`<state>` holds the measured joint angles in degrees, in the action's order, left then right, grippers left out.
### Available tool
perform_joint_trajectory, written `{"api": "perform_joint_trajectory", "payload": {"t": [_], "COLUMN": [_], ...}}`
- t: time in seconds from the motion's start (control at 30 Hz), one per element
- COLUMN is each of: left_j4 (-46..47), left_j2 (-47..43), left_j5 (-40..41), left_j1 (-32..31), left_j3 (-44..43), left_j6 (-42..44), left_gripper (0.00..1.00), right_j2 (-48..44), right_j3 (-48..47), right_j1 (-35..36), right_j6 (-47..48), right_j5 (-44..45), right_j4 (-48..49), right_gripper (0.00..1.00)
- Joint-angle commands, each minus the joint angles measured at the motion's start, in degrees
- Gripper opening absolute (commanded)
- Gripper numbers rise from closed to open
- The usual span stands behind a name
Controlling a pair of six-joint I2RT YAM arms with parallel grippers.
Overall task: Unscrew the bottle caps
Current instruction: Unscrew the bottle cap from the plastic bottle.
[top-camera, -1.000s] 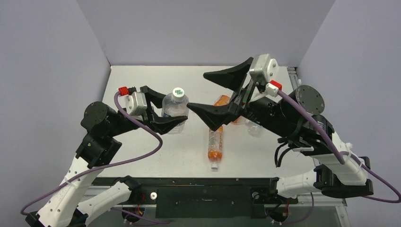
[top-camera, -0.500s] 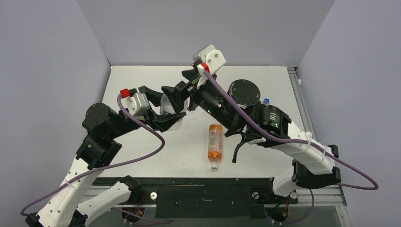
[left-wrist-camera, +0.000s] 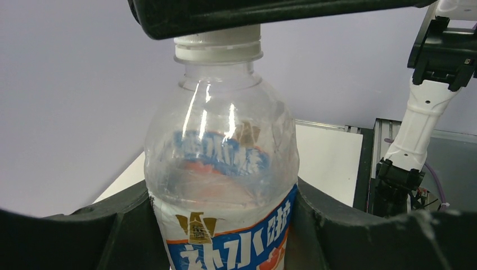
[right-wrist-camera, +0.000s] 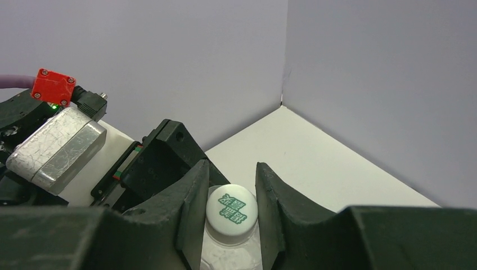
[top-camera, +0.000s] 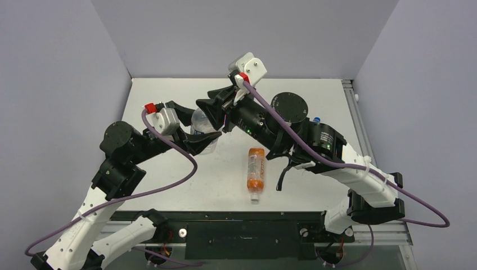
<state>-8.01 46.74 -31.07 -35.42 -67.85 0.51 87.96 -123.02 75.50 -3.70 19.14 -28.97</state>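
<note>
My overhead camera sits high behind the rig, looking down and forward across the table [top-camera: 169, 95] to the back wall [top-camera: 242, 39], far enough off to take in both arms. My left wrist camera looks level between the left gripper's fingers [left-wrist-camera: 73, 242], very close on the clear labelled bottle [left-wrist-camera: 225, 169], with the right arm [left-wrist-camera: 419, 129] at its right edge. My right wrist camera slants down past the right gripper's fingers [right-wrist-camera: 188, 219] onto the white cap [right-wrist-camera: 232, 209], with the wall corner [right-wrist-camera: 283, 101] beyond. All three views share that bottle.

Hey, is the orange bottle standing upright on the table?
No, the orange bottle lies on its side on the table, cap end toward the arm bases.
</note>
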Motion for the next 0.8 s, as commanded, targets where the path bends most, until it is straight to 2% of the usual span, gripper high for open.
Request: {"api": "perform_joint_trajectory", "payload": {"t": [0.0, 0.07, 0.1, 0.23, 0.37, 0.43, 0.63, 0.73, 0.77], "left_j4": [2.0, 2.3, 2.4, 4.1, 4.9, 5.3, 6.3, 6.6, 6.6], "left_j2": [-0.1, 0.0, 0.0, 0.1, 0.4, 0.6, 1.1, 0.9, 0.8], "left_j5": [-0.3, -2.3, -4.4, -10.5, -15.7, -17.0, -19.0, -19.3, -19.2], "left_j1": [0.1, 0.1, 0.1, 0.2, 0.2, 0.3, 0.3, 0.3, 0.3], "left_j3": [-1.7, -2.1, -2.2, -2.9, -3.9, -4.2, -5.2, -5.0, -4.8], "left_j6": [-2.5, -4.3, -5.7, -10.7, -14.6, -16.2, -19.0, -19.0, -18.8], "left_gripper": [0.00, 0.00, 0.00, 0.00, 0.00, 0.00, 0.00, 0.00, 0.00], "right_j2": [-2.9, -4.6, -5.2, -6.8, -6.1, -7.1, -12.5, -12.9, -13.1], "right_j3": [0.2, 2.0, 3.3, 2.9, 0.2, 2.3, 14.3, 16.1, 15.9], "right_j1": [-3.5, -6.1, -8.2, -12.4, -15.3, -16.2, -19.1, -20.8, -21.2], "right_j6": [-2.0, -1.9, -1.9, -0.4, 0.0, -2.3, -13.6, -14.8, -14.3], "right_j5": [-6.9, -15.6, -24.2, -46.4, -64.0, -70.3, -78.4, -76.5, -74.9], "right_j4": [-0.8, 0.0, 0.4, -0.5, -2.2, 1.3, 25.0, 26.6, 25.4], "right_gripper": [0.02, 0.00, 0.00, 0.00, 0.00, 0.00, 0.00, 0.00, 0.12]}}
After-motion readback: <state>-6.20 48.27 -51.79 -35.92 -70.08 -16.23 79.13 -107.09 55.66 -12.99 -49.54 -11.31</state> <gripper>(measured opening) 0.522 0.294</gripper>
